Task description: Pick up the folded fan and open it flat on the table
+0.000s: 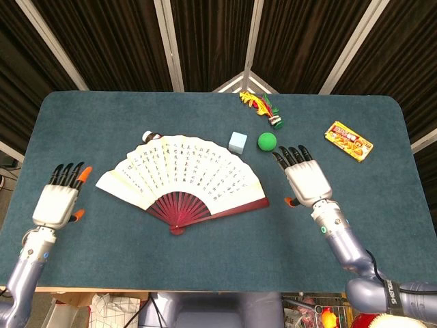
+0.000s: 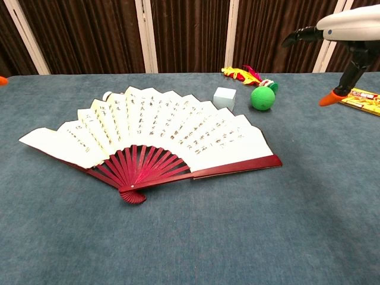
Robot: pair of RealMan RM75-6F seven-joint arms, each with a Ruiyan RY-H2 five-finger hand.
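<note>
Head view: paper fan (image 1: 183,169) spread flat, task apparently done; left hand (image 1: 57,202) and right hand (image 1: 306,180) flank it, fingers spread, holding nothing.

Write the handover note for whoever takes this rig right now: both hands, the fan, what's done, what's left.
Left hand: open, holds nothing, over the table's left edge, clear of the fan.
Right hand: open, holds nothing, raised above the table to the right of the fan, not touching it.
Fan: spread open, lying flat on the table, red ribs toward the robot. A pale blue cube and a green ball sit just beyond its far edge.
Done: fan opened and laid down.
Left: apparently nothing but pulling the arms back.
</note>
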